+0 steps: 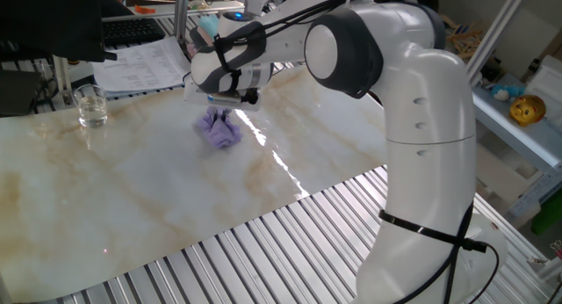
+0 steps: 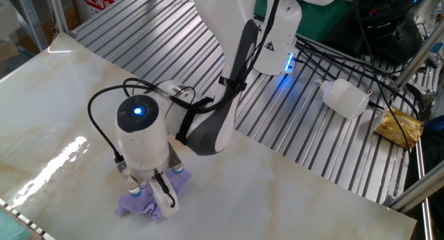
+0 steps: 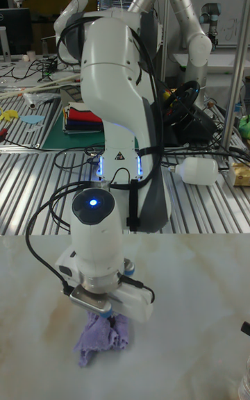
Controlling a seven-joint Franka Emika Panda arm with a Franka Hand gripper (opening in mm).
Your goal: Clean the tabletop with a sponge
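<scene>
**Robot arm pressing a purple sponge onto a marble-look table**

A white robot arm (image 1: pixel 421 119) reaches down over the table (image 1: pixel 132 190), a glossy white sheet with beige-brown veins. Its fingers (image 2: pixel 155 193) point straight down and are clenched on the sponge (image 2: pixel 149 202), a crumpled lavender-purple cloth. The sponge sits directly under the fingers, bunched up between them and touching the table. In the tall fixed view the sponge (image 3: pixel 101 337) spreads out below the wrist, with the fingers (image 3: pixel 104 317) mostly hidden behind the gripper body. In one fixed view the sponge (image 1: pixel 218 128) lies just beneath the fingers (image 1: pixel 221 109), beside a bright streak of reflected light on the table.

A blue light glows on the round wrist housing (image 2: pixel 139 115) right above the fingers. A clear drinking glass (image 1: pixel 91 105) stands on the table well apart from the fingers, toward the table's far edge. Ribbed silver metal slats (image 2: pixel 277 108) run along the table's side, behind the fingers near the arm's base. A white plastic bottle (image 2: pixel 344 98) lies on those slats, well apart from the fingers.
</scene>
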